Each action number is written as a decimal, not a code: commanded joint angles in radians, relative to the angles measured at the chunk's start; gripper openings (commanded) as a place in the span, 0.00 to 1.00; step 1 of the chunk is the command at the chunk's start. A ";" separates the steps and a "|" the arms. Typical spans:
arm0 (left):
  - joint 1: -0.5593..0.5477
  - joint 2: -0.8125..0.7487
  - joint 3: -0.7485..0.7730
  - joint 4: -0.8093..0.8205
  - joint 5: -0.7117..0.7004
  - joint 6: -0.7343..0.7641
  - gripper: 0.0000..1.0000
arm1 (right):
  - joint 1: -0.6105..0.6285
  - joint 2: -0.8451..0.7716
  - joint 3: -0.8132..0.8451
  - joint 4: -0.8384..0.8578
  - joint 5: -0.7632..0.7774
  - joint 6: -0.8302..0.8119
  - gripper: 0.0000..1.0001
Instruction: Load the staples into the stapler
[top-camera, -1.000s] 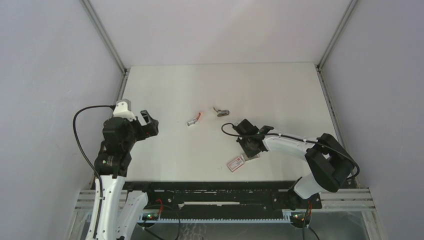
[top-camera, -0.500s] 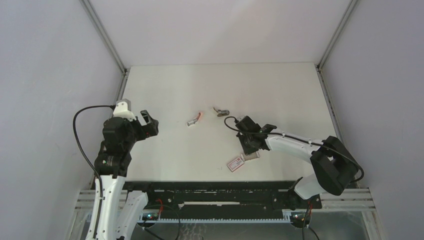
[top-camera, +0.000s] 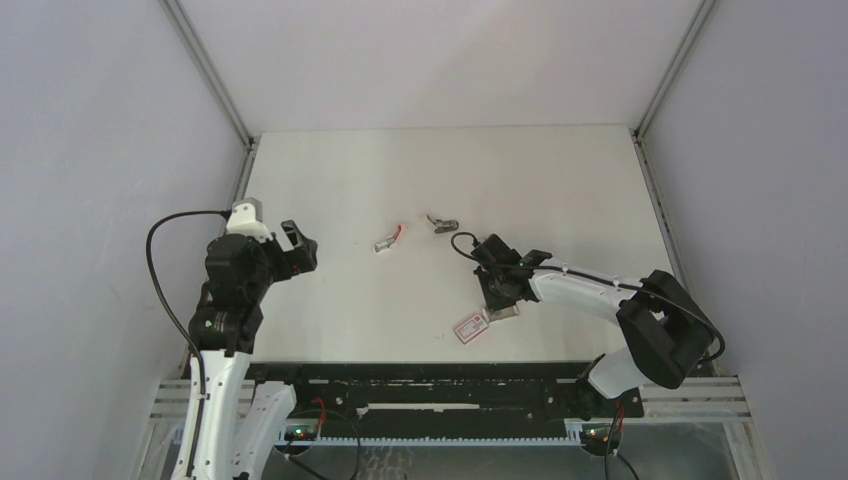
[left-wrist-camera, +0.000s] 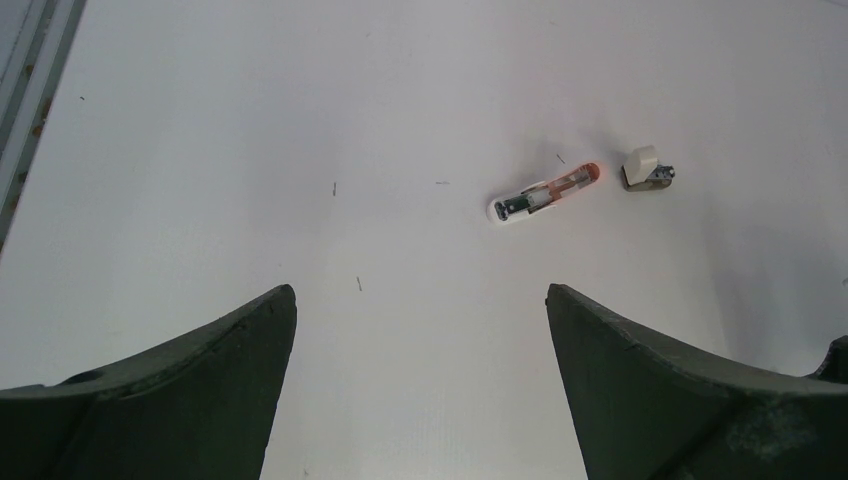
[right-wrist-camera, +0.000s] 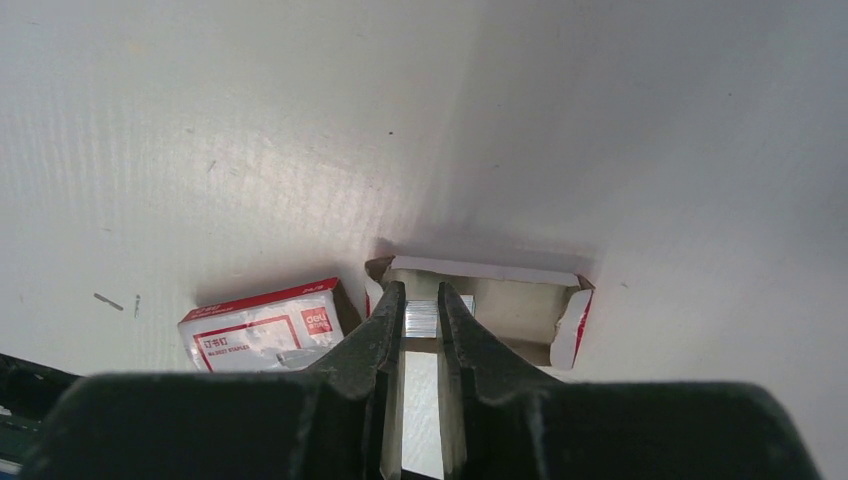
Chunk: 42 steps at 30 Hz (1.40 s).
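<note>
The staples (right-wrist-camera: 421, 316), a small silvery block, lie in a pale open tray (right-wrist-camera: 505, 312) with red end flaps. My right gripper (right-wrist-camera: 422, 298) is down in the tray's left end, its fingers closed on the block from both sides. In the top view this gripper (top-camera: 498, 299) is over the tray (top-camera: 509, 311) at the front middle of the table. The small dark grey stapler (top-camera: 441, 223) lies farther back, and shows in the left wrist view (left-wrist-camera: 648, 168). My left gripper (top-camera: 298, 246) is open and empty above the table's left side (left-wrist-camera: 420, 292).
The white sleeve with a red label (right-wrist-camera: 266, 335) lies just left of the tray (top-camera: 471, 326). A slim white and orange piece with metal in it (left-wrist-camera: 545, 194) lies left of the stapler (top-camera: 388, 240). A few loose staples are scattered on the table (left-wrist-camera: 359, 284).
My right arm has shifted slightly, its elbow moving right, with the gripper staying low at the tray. The left arm has not moved.
</note>
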 joint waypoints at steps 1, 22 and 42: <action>0.009 -0.003 -0.015 0.021 0.021 0.019 0.99 | -0.005 -0.023 -0.009 0.014 0.037 0.042 0.07; 0.008 -0.002 -0.015 0.021 0.026 0.017 0.99 | -0.029 -0.055 -0.011 -0.003 0.043 0.048 0.34; 0.009 0.005 -0.017 0.023 0.032 0.016 0.99 | -0.012 -0.026 -0.012 0.009 0.056 0.062 0.21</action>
